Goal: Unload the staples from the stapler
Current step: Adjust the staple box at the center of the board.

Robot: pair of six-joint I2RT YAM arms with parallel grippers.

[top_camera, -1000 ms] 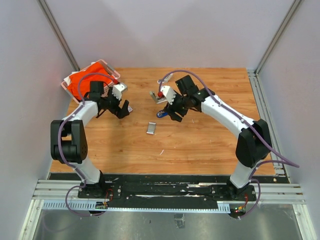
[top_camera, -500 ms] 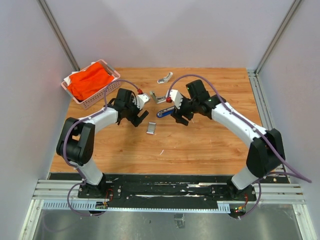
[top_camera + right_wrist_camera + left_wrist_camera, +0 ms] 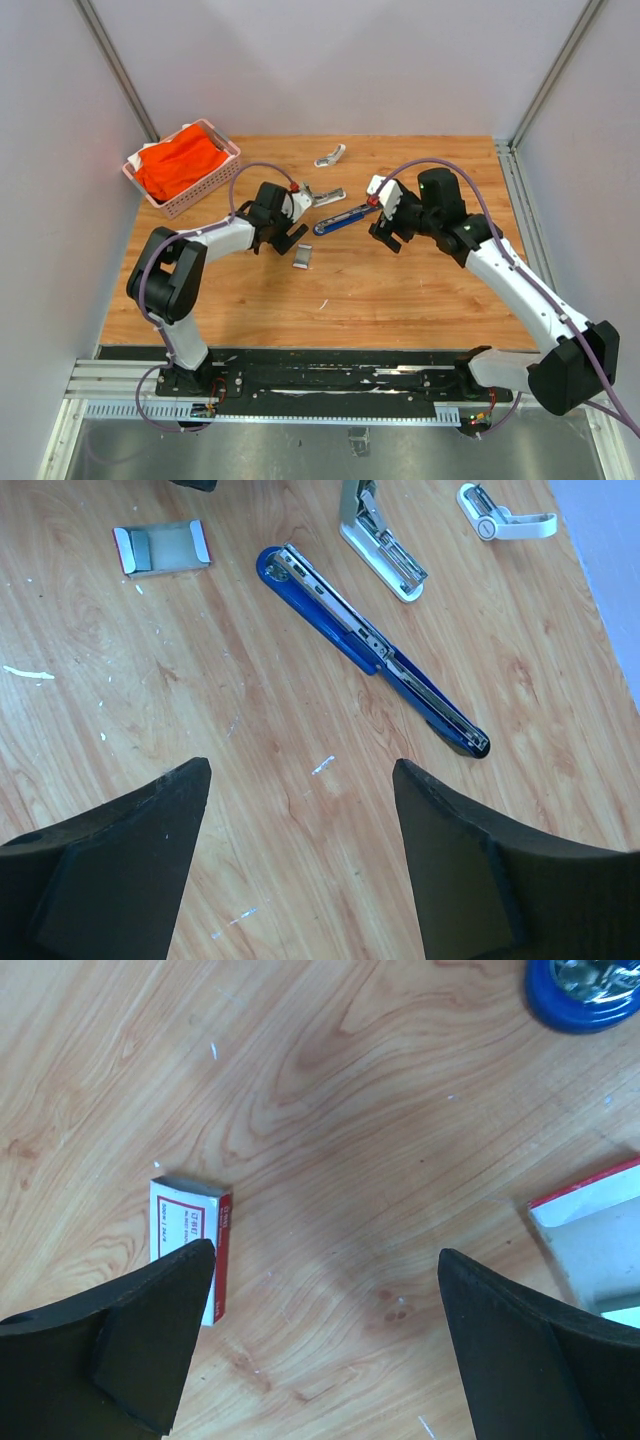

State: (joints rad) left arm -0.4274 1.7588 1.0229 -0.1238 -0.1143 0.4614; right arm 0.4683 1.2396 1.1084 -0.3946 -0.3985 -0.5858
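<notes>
The left claw [image 3: 322,1260] hangs released and empty above the table [image 3: 400,300], over a small white box [image 3: 185,1222]. The stapler [image 3: 345,219] lies swung open mid-table. The right claw [image 3: 300,770] hovers released, empty, near its right end.

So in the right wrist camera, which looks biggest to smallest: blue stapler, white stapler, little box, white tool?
1. Blue stapler.
2. White stapler, partly cut off at the top.
3. Little box and white tool look about the same.
</notes>
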